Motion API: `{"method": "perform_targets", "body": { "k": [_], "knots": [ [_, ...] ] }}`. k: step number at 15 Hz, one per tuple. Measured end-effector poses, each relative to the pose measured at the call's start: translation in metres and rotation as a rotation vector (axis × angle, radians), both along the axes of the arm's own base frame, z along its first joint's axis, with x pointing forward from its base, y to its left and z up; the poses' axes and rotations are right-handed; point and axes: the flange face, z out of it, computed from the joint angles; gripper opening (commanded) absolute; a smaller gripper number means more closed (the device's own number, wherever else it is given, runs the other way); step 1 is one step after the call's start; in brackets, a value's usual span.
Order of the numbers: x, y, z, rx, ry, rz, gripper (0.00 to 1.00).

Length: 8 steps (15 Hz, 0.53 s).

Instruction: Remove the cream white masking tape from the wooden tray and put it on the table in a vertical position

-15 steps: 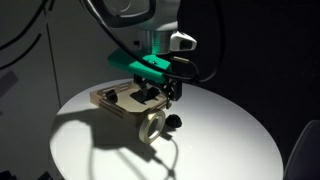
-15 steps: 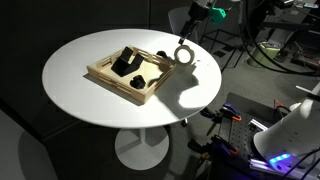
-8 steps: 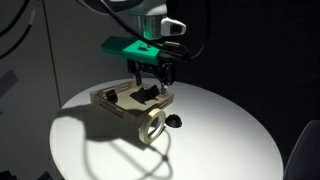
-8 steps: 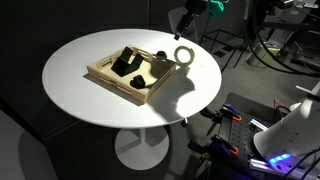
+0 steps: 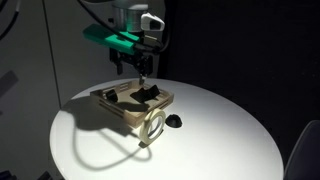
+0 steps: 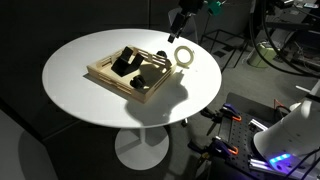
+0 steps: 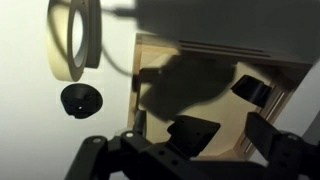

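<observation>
The cream white masking tape (image 5: 153,126) stands upright on its edge on the white table (image 5: 225,145), a little apart from the wooden tray's (image 5: 120,112) outer wall. It shows the same way in both exterior views (image 6: 183,56), beside the tray (image 6: 112,87). In the wrist view the tape (image 7: 75,38) is at the top left, outside the tray (image 7: 160,52). My gripper (image 5: 141,68) is open and empty, raised well above the tray and apart from the tape. It is also high in an exterior view (image 6: 178,22). Its dark fingers (image 7: 195,145) fill the bottom of the wrist view.
A small black lump (image 5: 174,121) lies on the table next to the tape (image 7: 80,100). Dark objects (image 6: 126,60) lie inside the tray. The round table (image 6: 90,115) has bare white surface around the tray. Equipment stands beyond its edge.
My gripper has risen and drawn back from the tape, away over the tray. The tape stays standing on the table near the tray.
</observation>
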Motion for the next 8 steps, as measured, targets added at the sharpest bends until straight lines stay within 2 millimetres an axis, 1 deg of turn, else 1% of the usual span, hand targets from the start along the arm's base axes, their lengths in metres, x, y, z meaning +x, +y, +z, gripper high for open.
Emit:
{"method": "perform_targets", "body": {
  "k": [4, 8],
  "knots": [
    [-0.009, 0.020, 0.002, 0.008, 0.115, -0.052, 1.00],
    [-0.019, 0.028, 0.012, -0.052, 0.221, -0.108, 1.00]
  ]
}}
